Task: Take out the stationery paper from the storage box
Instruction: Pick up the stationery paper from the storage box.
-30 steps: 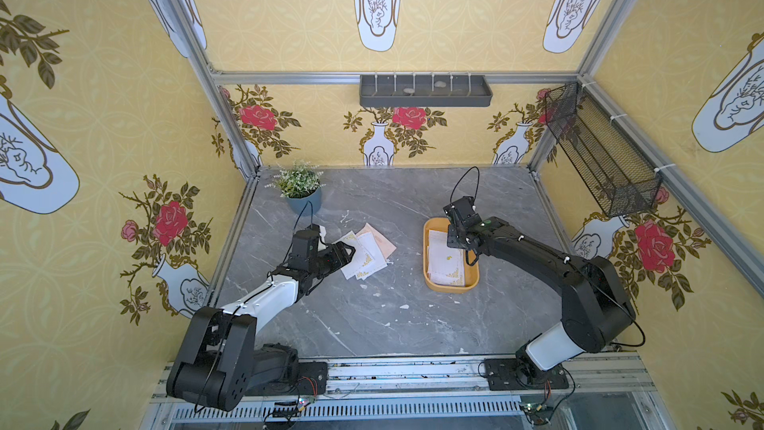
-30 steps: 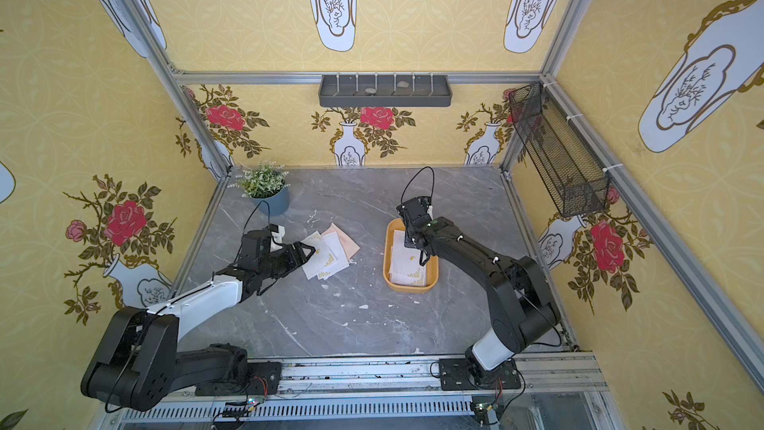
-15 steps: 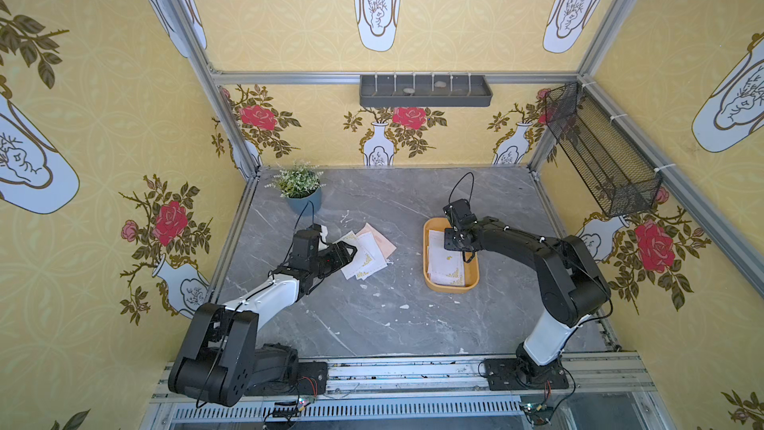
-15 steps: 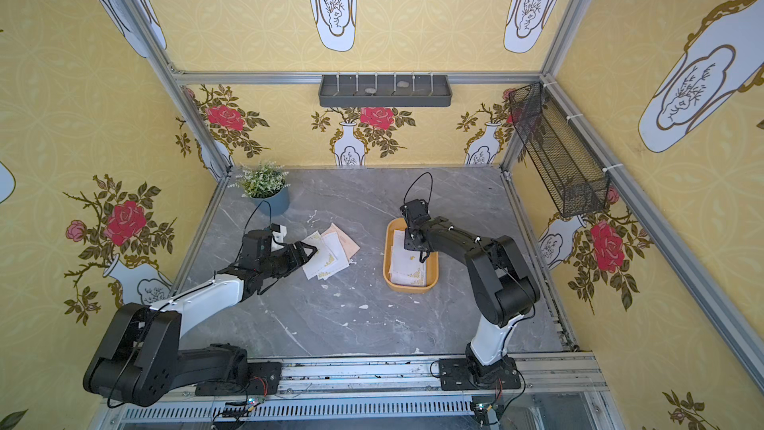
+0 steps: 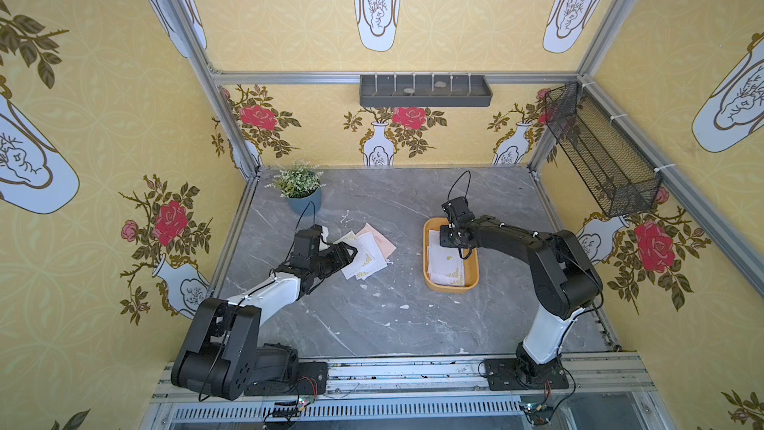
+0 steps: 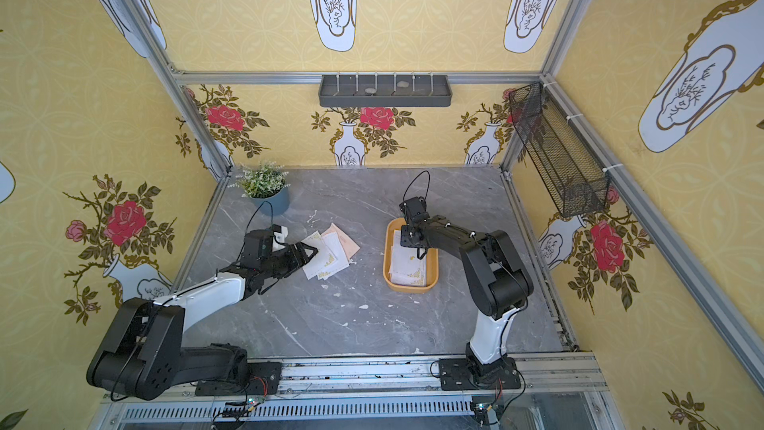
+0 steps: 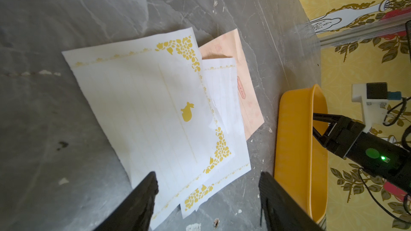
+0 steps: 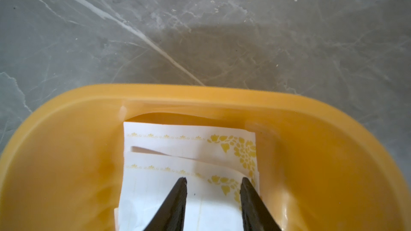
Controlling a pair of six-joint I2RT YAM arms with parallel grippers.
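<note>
The mustard-yellow storage box point(image 5: 451, 288) point(image 6: 409, 288) point(image 8: 200, 94) sits right of the table's centre. White stationery paper point(image 5: 448, 266) point(image 6: 407, 266) point(image 8: 178, 138) with gold corners lies stacked inside it. My right gripper point(image 5: 448, 239) point(image 8: 214, 180) point(image 7: 314, 123) points down into the box's far end, open, its tips just over the top sheet's corner. More sheets point(image 5: 366, 254) point(image 6: 328, 256) point(image 7: 144, 107), white ones and a peach-pink one, lie fanned on the table to the left. My left gripper point(image 5: 349, 252) point(image 6: 310, 252) point(image 7: 209, 175) is open beside their near edge, holding nothing.
A potted plant point(image 5: 299, 186) stands at the back left. A dark grey shelf point(image 5: 426, 91) hangs on the back wall and a black mesh basket point(image 5: 599, 155) on the right wall. White chips dot the grey marble table point(image 5: 372, 324). A metal rail point(image 5: 413, 370) runs along the front.
The right arm's elbow has swung back toward its base and folded more upright, while its gripper stayed over the box's far end. The left arm's elbow has shifted slightly, while its gripper has hardly moved.
</note>
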